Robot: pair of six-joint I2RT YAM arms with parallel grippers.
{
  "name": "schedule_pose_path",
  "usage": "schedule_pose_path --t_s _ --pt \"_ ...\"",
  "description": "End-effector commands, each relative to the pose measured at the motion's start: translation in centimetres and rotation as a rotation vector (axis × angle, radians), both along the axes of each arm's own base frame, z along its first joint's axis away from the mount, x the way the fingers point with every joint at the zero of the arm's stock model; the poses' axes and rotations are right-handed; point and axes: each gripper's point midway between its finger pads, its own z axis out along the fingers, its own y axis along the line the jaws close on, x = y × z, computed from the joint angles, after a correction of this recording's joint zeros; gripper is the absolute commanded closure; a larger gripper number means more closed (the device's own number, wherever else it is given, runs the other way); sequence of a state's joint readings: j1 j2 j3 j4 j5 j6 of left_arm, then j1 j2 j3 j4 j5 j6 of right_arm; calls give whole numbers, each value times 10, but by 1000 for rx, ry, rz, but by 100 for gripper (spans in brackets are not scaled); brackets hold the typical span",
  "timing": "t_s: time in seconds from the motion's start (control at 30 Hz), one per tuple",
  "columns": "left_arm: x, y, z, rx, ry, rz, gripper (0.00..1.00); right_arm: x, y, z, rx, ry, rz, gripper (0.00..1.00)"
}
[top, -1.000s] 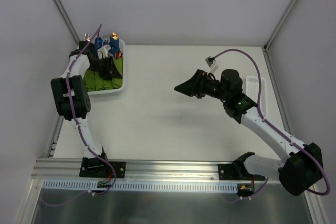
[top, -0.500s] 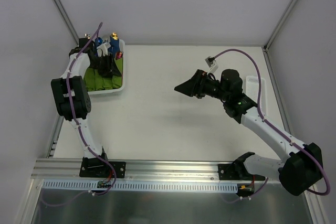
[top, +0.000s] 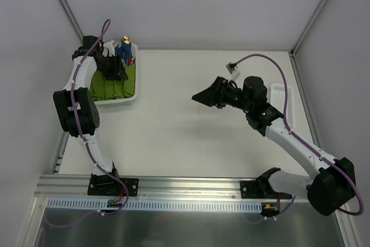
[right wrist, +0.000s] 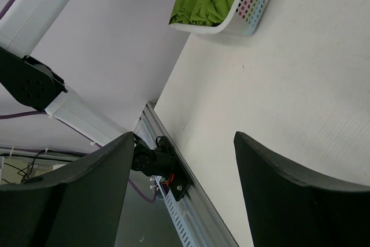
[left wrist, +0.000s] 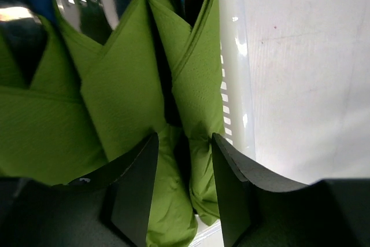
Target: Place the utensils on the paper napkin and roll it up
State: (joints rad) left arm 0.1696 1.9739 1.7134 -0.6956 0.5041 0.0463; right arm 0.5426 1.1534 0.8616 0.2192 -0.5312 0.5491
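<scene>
No flat olive-green napkin sheet and no loose utensils are in view. A white basket (top: 118,102) at the far left holds several rolled green bundles (top: 110,89) with blue handles (top: 124,48) and a small reddish end (top: 132,60). My left gripper (top: 115,72) hangs over the basket. In the left wrist view it (left wrist: 184,143) is open, its jaws standing on either side of the near ends of two green bundles (left wrist: 196,102) beside the basket wall (left wrist: 234,85). My right gripper (top: 199,98) is open and empty, raised over mid-table (right wrist: 184,137).
A white perforated tray (top: 281,99) lies at the table's right edge. The basket also shows in the right wrist view (right wrist: 248,4). Metal frame posts stand at the far corners, and an aluminium rail (top: 191,186) runs along the near edge.
My left gripper has moved toward the far left end of the basket, over the bundles. The right arm has not moved.
</scene>
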Motion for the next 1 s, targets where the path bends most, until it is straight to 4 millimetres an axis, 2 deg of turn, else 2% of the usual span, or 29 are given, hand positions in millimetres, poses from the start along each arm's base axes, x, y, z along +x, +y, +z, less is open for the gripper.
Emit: schedule_pose_path --t_s 0.0,0.2,0.23,0.3,0.33,0.43,0.47,0.5,0.53,0.57,0.6,0.67,0.7,0.73,0.77,0.8,0.87,0.9,0.97 --pt "11 32 51 151 -151 51 57 -1 -3 11 17 -42 0 26" --pt "8 43 94 137 -250 78 57 -4 -9 6 -44 -58 -11 25" --pt "4 38 109 107 -285 62 57 -4 -12 0 -69 -44 -18 25" --pt "-1 27 129 55 -342 -1 56 -5 -16 1 -97 -55 -28 25" --pt "-10 12 147 4 -387 -56 55 -6 -21 -6 -135 -55 -35 24" --pt "-35 -16 178 -69 -472 -165 52 -9 -31 -17 -225 -58 -45 22" --pt "-42 -23 185 -80 -489 -187 52 -9 -34 -20 -249 -60 -49 22" --pt "-51 -31 182 -87 -490 -220 51 -13 -39 -27 -279 -42 -48 22" --pt "-64 -46 193 -93 -525 -268 50 -11 -43 -30 -313 -58 -59 22" --pt "-73 -54 196 -93 -537 -294 48 -12 -46 -33 -333 -61 -63 22" --pt "-81 -62 195 -93 -542 -317 46 -12 -49 -36 -354 -59 -69 21" --pt "-105 -88 190 -62 -556 -397 26 -13 -60 -47 -422 -62 -89 20" --pt "-114 -96 173 -45 -531 -423 9 -15 -66 -55 -459 -46 -91 17" --pt "-125 -102 175 -20 -551 -439 1 -13 -73 -58 -494 -47 -120 14" --pt "-132 -112 170 -4 -550 -467 1 -13 -78 -60 -519 -51 -131 10" --pt "-141 -122 151 2 -513 -490 1 -13 -83 -64 -554 -65 -135 1" --pt "-153 -129 146 -31 -508 -518 1 -14 -97 -73 -624 -63 -164 1" --pt "-160 -131 132 -56 -466 -520 1 -17 -104 -82 -666 -61 -164 1" --pt "-164 -131 118 -63 -429 -515 1 -15 -119 -91 -735 -63 -209 1"
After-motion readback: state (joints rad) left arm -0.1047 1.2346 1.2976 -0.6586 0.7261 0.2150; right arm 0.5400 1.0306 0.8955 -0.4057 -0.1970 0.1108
